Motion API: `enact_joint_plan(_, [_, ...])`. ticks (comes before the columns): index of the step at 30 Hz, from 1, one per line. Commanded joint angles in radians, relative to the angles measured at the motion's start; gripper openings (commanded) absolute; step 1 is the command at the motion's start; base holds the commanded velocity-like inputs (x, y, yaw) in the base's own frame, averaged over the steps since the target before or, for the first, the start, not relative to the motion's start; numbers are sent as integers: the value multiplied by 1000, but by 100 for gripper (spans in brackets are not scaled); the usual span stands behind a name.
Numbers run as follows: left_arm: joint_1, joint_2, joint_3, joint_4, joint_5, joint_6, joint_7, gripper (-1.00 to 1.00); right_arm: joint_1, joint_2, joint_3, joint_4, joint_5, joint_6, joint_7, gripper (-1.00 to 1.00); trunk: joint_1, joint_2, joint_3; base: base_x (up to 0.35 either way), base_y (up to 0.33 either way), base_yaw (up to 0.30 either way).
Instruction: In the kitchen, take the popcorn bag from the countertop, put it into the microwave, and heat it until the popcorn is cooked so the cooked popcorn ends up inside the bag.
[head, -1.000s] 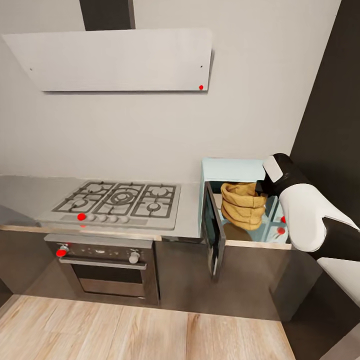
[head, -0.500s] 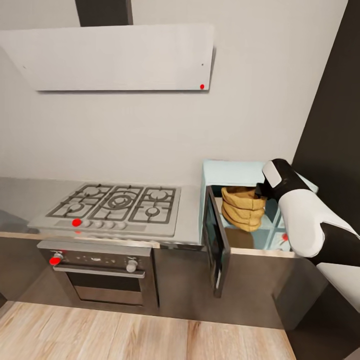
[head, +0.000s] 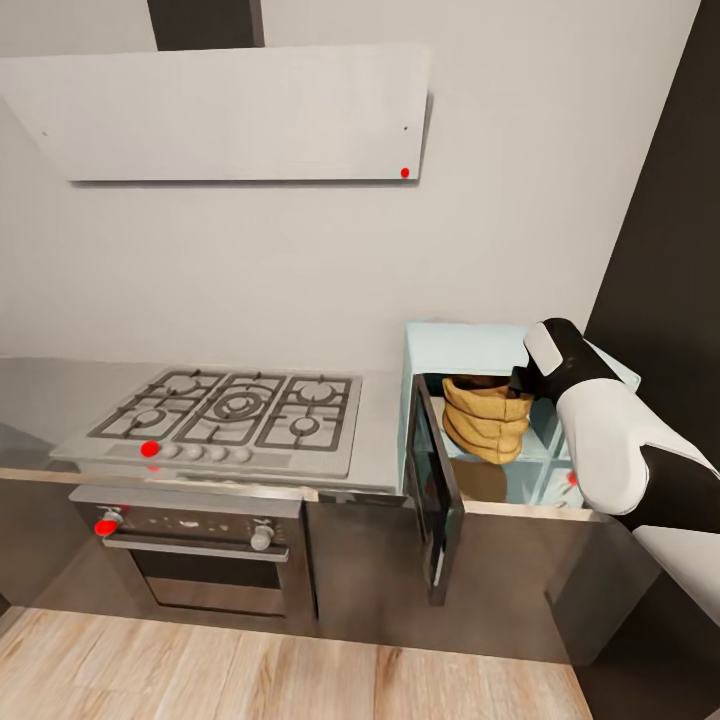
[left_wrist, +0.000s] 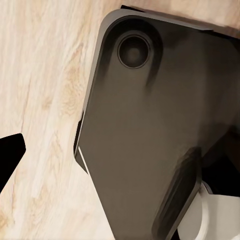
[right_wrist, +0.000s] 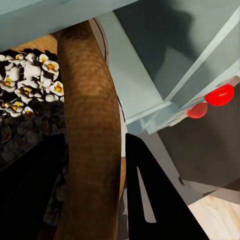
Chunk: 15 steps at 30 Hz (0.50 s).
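Observation:
The pale blue microwave (head: 462, 345) stands on the grey countertop (head: 382, 432) with its dark glass door (head: 436, 482) swung open. The tan popcorn bag (head: 487, 418) is inside the cavity. My right gripper (head: 520, 384) is shut on the bag's rim from the right. In the right wrist view the right gripper (right_wrist: 95, 146) has a black finger on each side of the brown rolled rim of the popcorn bag (right_wrist: 92, 115), with white and yellow popcorn (right_wrist: 26, 80) inside. I cannot tell whether the bag rests on the cavity floor. In the left wrist view, one black finger (left_wrist: 10, 156) of my left gripper hangs over wood floor.
A gas hob (head: 228, 410) sits left of the microwave, above a built-in steel oven (head: 195, 545). An extractor hood (head: 230, 110) hangs above. A dark wall panel (head: 665, 240) closes the right side. The microwave's red knobs (right_wrist: 219, 95) lie beside the cavity. My dark base (left_wrist: 160, 130) stands on the floor.
My right arm has carried the popcorn bag a little deeper into the microwave. The camera has shifted slightly, moving the hob and oven leftward in view.

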Motion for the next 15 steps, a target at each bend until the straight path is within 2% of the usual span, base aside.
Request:
enact_joint_plan(1, [0,0,2,0,2,-2,0,100,-1,0,1,-28,-9,-3,-10,-100,0,-1,-1,28,0,0])
enact_joint_plan(15, [0,0,3,0,2,-2,-1,100,-1,0,1,-30,-7,-3,-9,-100,0,-1,-1,173,0,0])
